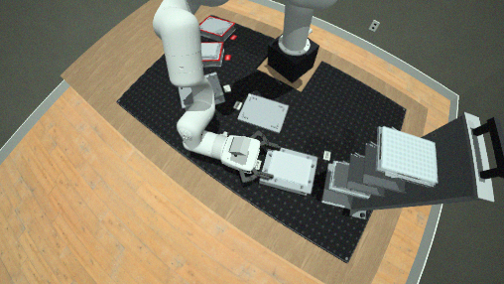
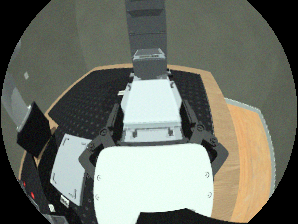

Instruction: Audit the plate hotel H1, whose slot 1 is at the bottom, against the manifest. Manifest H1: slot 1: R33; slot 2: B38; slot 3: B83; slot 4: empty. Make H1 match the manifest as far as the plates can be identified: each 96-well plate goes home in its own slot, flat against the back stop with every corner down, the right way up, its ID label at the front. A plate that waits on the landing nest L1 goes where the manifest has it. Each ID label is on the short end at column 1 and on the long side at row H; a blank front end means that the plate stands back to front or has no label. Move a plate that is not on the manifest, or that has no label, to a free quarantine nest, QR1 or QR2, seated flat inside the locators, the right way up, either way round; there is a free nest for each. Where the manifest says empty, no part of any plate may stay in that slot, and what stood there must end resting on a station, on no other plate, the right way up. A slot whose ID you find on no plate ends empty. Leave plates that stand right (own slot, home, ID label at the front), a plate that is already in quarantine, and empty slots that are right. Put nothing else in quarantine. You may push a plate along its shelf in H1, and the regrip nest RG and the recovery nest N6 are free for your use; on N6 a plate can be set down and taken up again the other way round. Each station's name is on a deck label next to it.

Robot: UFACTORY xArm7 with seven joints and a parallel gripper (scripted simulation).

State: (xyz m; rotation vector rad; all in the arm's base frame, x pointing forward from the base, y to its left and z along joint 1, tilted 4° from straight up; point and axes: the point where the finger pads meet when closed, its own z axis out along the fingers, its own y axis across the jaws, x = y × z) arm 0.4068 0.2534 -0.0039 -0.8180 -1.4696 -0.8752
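Observation:
A white 96-well plate (image 1: 290,170) lies on a grey nest just left of the plate hotel H1 (image 1: 377,171). My gripper (image 1: 262,161) is shut on the plate's near short end, one finger on each long side. In the wrist view the plate (image 2: 154,112) sits between my fingers, with the hotel (image 2: 147,23) straight ahead. A white plate (image 1: 408,155) sits in the hotel's top slot. Another plate (image 1: 339,181) shows at the bottom shelf. The middle shelves are too hidden to tell what they hold.
An empty grey nest (image 1: 263,112) lies mid-deck. Two red-framed nests (image 1: 216,27) (image 1: 212,51) stand at the back left. Another nest (image 1: 198,91) is partly hidden by my arm. The robot base (image 1: 294,55) stands at the back. A small deck label (image 1: 326,155) sits between the plate and the hotel.

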